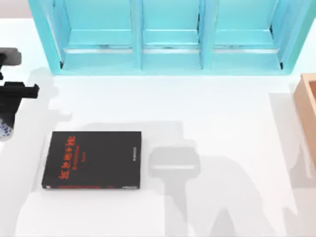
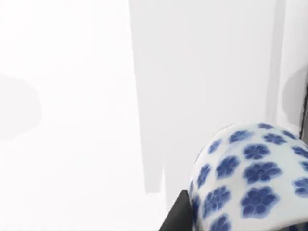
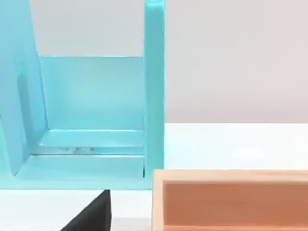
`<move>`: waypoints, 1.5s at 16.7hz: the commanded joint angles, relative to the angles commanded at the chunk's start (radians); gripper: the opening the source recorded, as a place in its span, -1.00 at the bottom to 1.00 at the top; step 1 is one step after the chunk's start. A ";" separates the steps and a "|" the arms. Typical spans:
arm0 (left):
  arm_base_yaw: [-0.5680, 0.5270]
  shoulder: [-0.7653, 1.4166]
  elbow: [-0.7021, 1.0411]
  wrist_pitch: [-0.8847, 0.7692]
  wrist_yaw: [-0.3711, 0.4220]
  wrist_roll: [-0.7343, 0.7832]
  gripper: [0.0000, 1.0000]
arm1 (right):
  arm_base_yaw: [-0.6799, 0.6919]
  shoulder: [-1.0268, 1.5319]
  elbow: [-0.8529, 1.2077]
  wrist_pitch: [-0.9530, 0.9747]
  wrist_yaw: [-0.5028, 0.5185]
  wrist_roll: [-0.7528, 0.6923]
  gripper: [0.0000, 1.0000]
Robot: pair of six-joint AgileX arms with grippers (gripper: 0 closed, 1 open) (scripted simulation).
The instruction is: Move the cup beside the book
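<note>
The cup (image 2: 255,178), white with blue flowers, sits close up in the left wrist view with a black finger (image 2: 175,217) of my left gripper against its side. From above, the cup (image 1: 4,131) peeks out at the table's far left edge under my left gripper (image 1: 7,121), which is shut on it. The black book (image 1: 93,160) with red lettering lies flat to the right of the cup, a short gap between them. A black part of my right gripper (image 3: 91,216) shows in the right wrist view, facing the shelf and box.
A teal shelf unit (image 1: 170,34) with three bays runs along the back of the table. A wooden box (image 1: 308,113) stands at the right edge, its rim (image 3: 231,175) close to the right wrist camera. White tabletop (image 1: 222,123) spreads between book and box.
</note>
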 joint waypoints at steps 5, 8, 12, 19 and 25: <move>-0.022 -0.004 0.018 0.001 -0.003 -0.065 -1.00 | 0.000 0.000 0.000 0.000 0.000 0.000 1.00; -0.017 -0.002 0.014 0.001 -0.003 -0.062 -1.00 | 0.000 0.000 0.000 0.000 0.000 0.000 1.00; -0.019 0.013 -0.040 0.068 -0.002 -0.060 -1.00 | 0.000 0.000 0.000 0.000 0.000 0.000 1.00; -0.019 0.053 -0.175 0.250 -0.003 -0.061 -1.00 | 0.000 0.000 0.000 0.000 0.000 0.000 1.00; -0.019 0.053 -0.175 0.250 -0.003 -0.061 -0.55 | 0.000 0.000 0.000 0.000 0.000 0.000 1.00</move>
